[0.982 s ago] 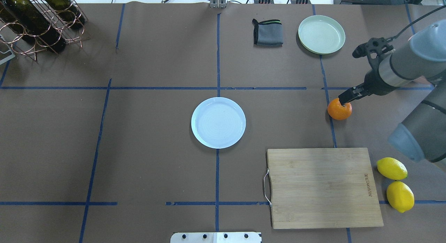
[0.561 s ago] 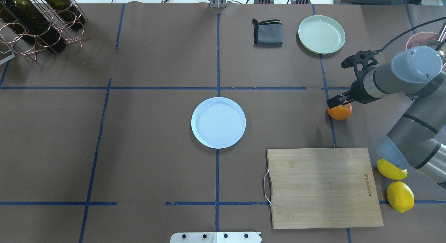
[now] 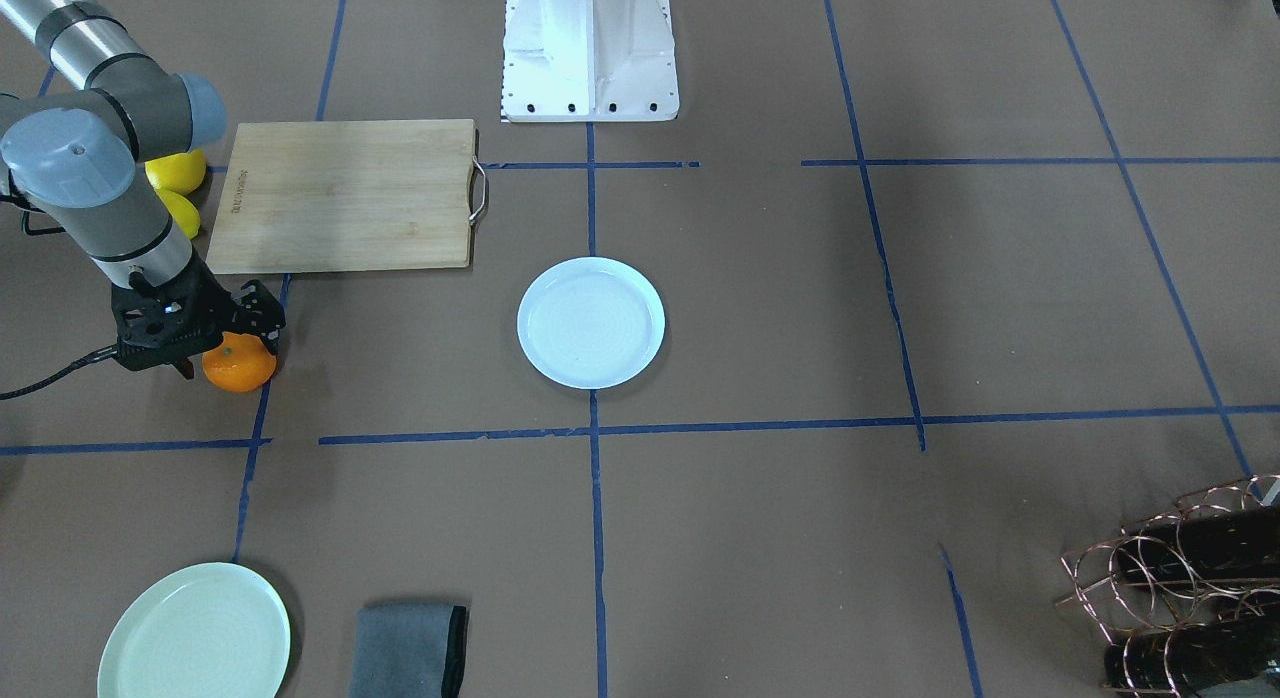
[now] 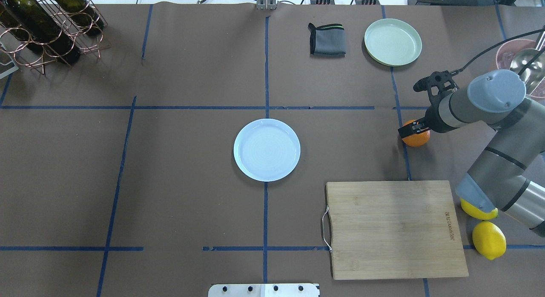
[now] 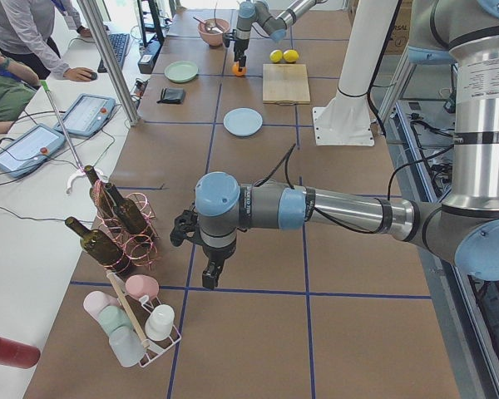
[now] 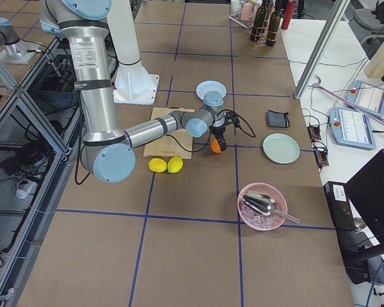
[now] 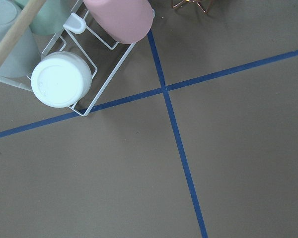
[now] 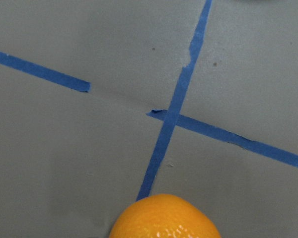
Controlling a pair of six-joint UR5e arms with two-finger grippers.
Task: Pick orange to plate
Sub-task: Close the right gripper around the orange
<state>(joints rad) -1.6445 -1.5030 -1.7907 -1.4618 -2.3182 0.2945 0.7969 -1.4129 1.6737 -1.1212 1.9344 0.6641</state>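
Observation:
The orange [image 4: 418, 139] rests on the brown table at the right, beside a blue tape line, also seen in the front view as the orange [image 3: 238, 368] and low in the right wrist view as the orange [image 8: 164, 219]. My right gripper [image 4: 414, 130] hangs straight over it, open, with a dark finger on either side of the fruit. The bluish-white plate [image 4: 267, 149] lies empty at the table's centre, far to the left of the orange. My left gripper [image 5: 209, 278] shows only in the left side view, above bare table near the bottle rack; I cannot tell its state.
A bamboo cutting board [image 4: 394, 229] lies in front of the orange, with two lemons [image 4: 489, 239] to its right. A mint-green plate [image 4: 392, 41] and grey cloth [image 4: 327, 39] sit behind. A pink bowl [image 4: 519, 58] is far right, a wine rack [image 4: 47, 24] far left.
My right arm has swung in and the gripper has shifted left and down over the orange. The orange and the plate have stayed in place.

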